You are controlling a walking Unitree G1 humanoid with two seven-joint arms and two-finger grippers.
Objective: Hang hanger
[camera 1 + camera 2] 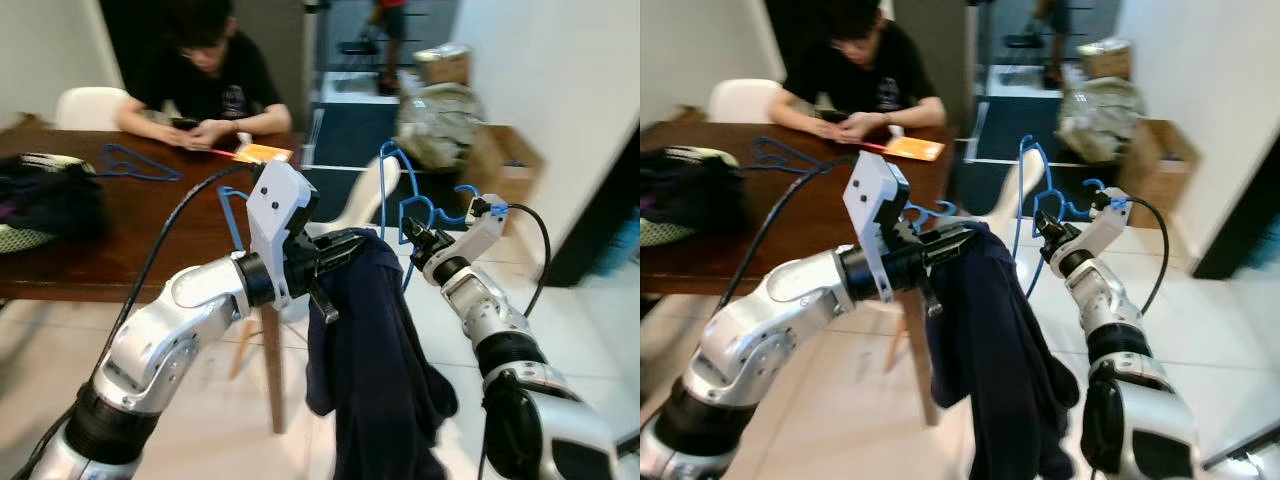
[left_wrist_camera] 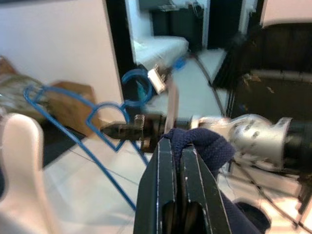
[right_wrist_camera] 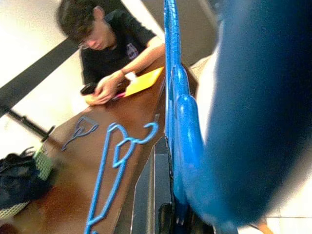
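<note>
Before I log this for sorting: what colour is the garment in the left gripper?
Dark navy garment, pinched by the left gripper; the left eye view shows it best.

Three blue hangers (image 1: 405, 205) (image 1: 140, 165) (image 3: 114, 165), one dark garment (image 1: 375, 370), one seated person (image 1: 205, 75).

Blue wire hanger (image 1: 400, 205) upright in air, gripped in right pincer (image 1: 418, 240).
</note>
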